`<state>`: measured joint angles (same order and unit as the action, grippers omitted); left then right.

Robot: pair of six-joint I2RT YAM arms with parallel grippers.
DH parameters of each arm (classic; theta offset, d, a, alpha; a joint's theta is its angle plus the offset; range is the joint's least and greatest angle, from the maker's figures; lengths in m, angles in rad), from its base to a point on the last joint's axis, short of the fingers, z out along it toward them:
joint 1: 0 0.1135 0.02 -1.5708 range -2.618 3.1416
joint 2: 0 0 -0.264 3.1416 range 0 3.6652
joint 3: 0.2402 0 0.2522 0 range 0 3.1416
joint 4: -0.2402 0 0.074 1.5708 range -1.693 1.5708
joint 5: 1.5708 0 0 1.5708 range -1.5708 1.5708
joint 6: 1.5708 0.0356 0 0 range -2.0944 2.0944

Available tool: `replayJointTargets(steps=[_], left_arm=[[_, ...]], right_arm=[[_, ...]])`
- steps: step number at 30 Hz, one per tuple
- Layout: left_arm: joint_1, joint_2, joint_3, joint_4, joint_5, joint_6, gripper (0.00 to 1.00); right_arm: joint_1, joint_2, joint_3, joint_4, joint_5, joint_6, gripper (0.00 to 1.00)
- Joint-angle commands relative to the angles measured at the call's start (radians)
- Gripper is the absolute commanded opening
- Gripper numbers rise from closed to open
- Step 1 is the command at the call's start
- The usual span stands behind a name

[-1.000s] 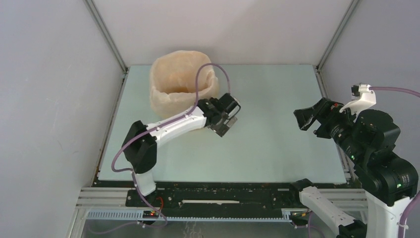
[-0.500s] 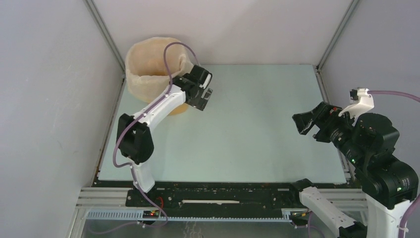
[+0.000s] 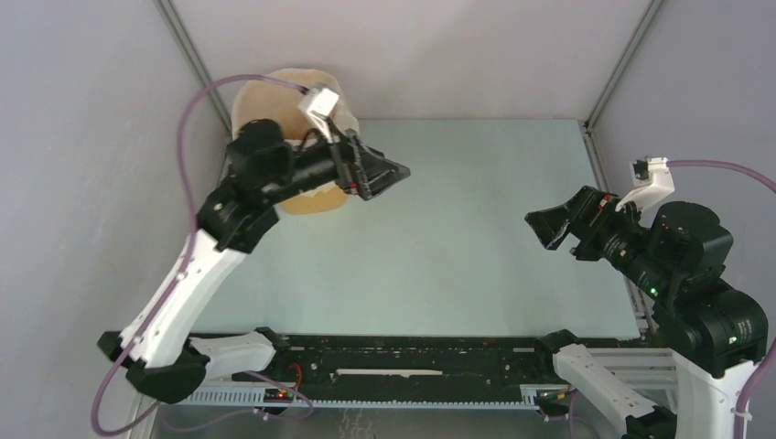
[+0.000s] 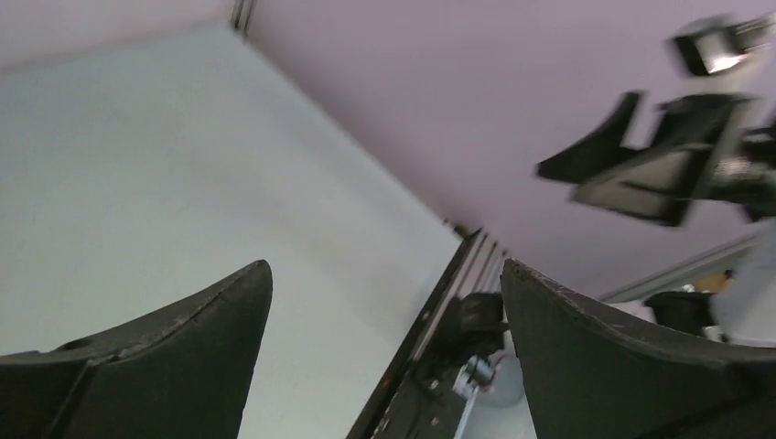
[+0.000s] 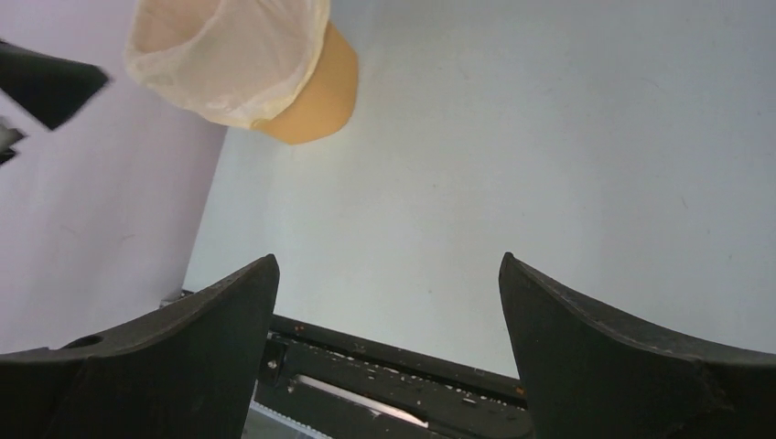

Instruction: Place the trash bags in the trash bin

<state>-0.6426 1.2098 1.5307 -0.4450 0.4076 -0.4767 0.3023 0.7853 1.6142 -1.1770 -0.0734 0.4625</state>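
The yellow-orange trash bin [image 3: 316,199] stands in the back left corner of the table, mostly hidden behind my left arm. The cream-white trash bag [image 3: 265,96] lines it and folds over the rim. In the right wrist view the bag [image 5: 229,55] covers the top and the bare bin wall [image 5: 320,101] shows below. My left gripper [image 3: 398,171] is raised just right of the bin, pointing right, open and empty [image 4: 384,265]. My right gripper [image 3: 542,229] is open and empty [image 5: 389,261] over the right side of the table.
Grey walls enclose the pale green table [image 3: 458,238] on the left, back and right. A black rail [image 5: 384,352] runs along the near edge. The right gripper [image 4: 641,165] shows in the left wrist view.
The bin with the bag slid from the back middle-left into the back left corner. My left arm then rose, and its gripper now points right. The right gripper edged slightly left.
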Motion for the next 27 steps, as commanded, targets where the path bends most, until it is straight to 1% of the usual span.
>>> replayJointTargets(steps=[1,4,7,8,11,15,17,22,27], left_arm=[[0.015,-0.095,0.132,0.031,0.005,-0.042,1.0],[0.018,-0.106,0.296,-0.155,-0.165,0.065,1.0],[0.02,-0.115,0.415,-0.299,-0.386,0.133,1.0],[0.021,-0.127,0.431,-0.319,-0.455,0.145,1.0],[0.021,-0.185,0.436,-0.32,-0.58,0.173,1.0],[0.021,-0.232,0.422,-0.315,-0.676,0.195,1.0],[0.021,-0.243,0.421,-0.325,-0.699,0.195,1.0],[0.021,-0.266,0.396,-0.337,-0.73,0.184,1.0],[0.022,-0.27,0.396,-0.352,-0.728,0.163,1.0]], right_arm=[[-0.003,0.01,0.066,0.068,-0.071,0.007,1.0],[-0.003,0.041,0.138,0.078,-0.114,0.0,1.0],[-0.003,0.08,0.241,0.076,-0.137,0.0,1.0],[-0.003,0.094,0.265,0.073,-0.14,0.001,1.0],[-0.003,0.133,0.384,0.052,-0.135,-0.001,1.0],[-0.003,0.179,0.497,0.011,-0.11,-0.012,1.0],[-0.003,0.193,0.527,0.0,-0.113,-0.016,1.0],[-0.003,0.209,0.527,-0.006,-0.12,-0.02,1.0],[-0.003,0.21,0.513,-0.006,-0.128,-0.025,1.0]])
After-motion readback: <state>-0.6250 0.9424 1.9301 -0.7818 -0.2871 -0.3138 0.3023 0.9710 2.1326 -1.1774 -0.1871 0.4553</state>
